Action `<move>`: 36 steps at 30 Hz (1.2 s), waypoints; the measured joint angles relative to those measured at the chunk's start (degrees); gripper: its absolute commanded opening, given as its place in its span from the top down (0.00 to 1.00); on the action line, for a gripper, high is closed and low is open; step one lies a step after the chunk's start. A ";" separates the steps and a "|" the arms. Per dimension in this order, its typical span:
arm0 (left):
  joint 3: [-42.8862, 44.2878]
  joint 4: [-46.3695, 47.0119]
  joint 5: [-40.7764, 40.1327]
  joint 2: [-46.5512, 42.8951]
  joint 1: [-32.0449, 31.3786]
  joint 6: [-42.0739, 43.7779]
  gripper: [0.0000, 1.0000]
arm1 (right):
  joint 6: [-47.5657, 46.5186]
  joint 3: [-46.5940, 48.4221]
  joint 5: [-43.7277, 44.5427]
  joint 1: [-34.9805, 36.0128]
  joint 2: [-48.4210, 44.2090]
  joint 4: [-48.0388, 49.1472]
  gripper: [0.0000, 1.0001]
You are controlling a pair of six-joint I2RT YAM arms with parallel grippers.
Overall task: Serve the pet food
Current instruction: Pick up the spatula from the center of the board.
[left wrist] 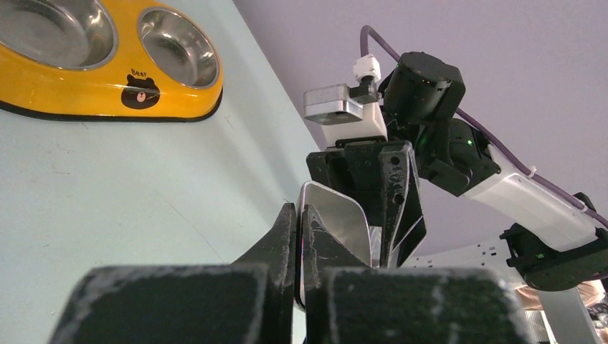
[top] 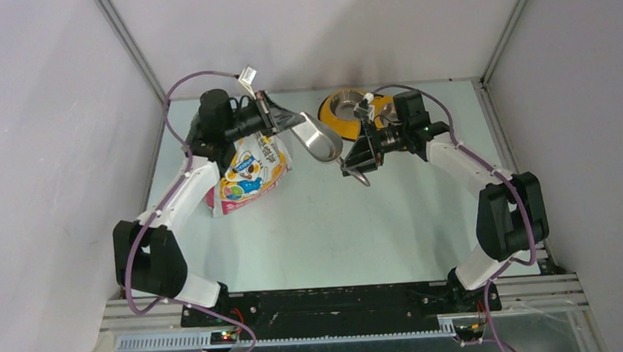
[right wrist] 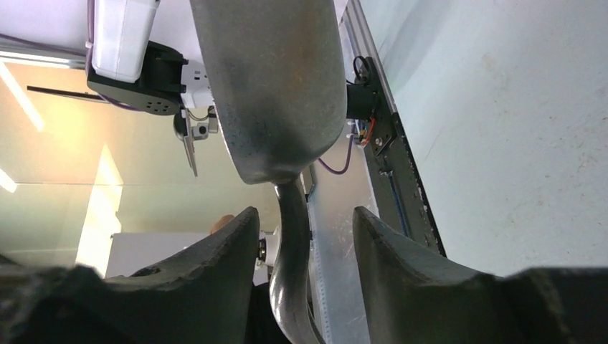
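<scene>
over the far half of the table [top: 327,224], the left gripper [left wrist: 297,215] pinches the front lip of the grey metal scoop [top: 322,138] between closed fingers; the right gripper [right wrist: 305,218] stands spread astride the scoop's handle, a gap on each side, gripping nothing; the handover looks best done by centring the handle, closing the right jaws firmly, and only then freeing the left; no pet food shows loose; its bag [top: 249,176] lies on the table under the left arm, near the scoop; the yellow feeder [top: 331,116] sits behind the right wrist, its steel bowls looking bare; the two wrists, close together, crowd the way back to the bag.
</scene>
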 measured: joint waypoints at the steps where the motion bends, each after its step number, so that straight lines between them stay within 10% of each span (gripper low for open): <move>1: 0.00 0.04 -0.02 -0.09 0.00 0.00 1.00 | -0.17 0.00 0.00 0.17 0.00 -0.02 0.54; 7: 0.02 -0.59 -0.22 -0.92 0.17 1.09 0.96 | -0.24 -0.15 0.13 1.95 -0.20 -0.13 1.00; 18: 3.04 -11.21 1.09 -2.01 0.17 10.16 0.58 | 0.22 -0.70 0.31 0.24 -0.85 -1.07 1.00; 36: 12.96 -27.34 8.17 6.49 -1.73 20.20 0.76 | -17.40 4.15 7.72 1.88 -1.05 -22.29 1.00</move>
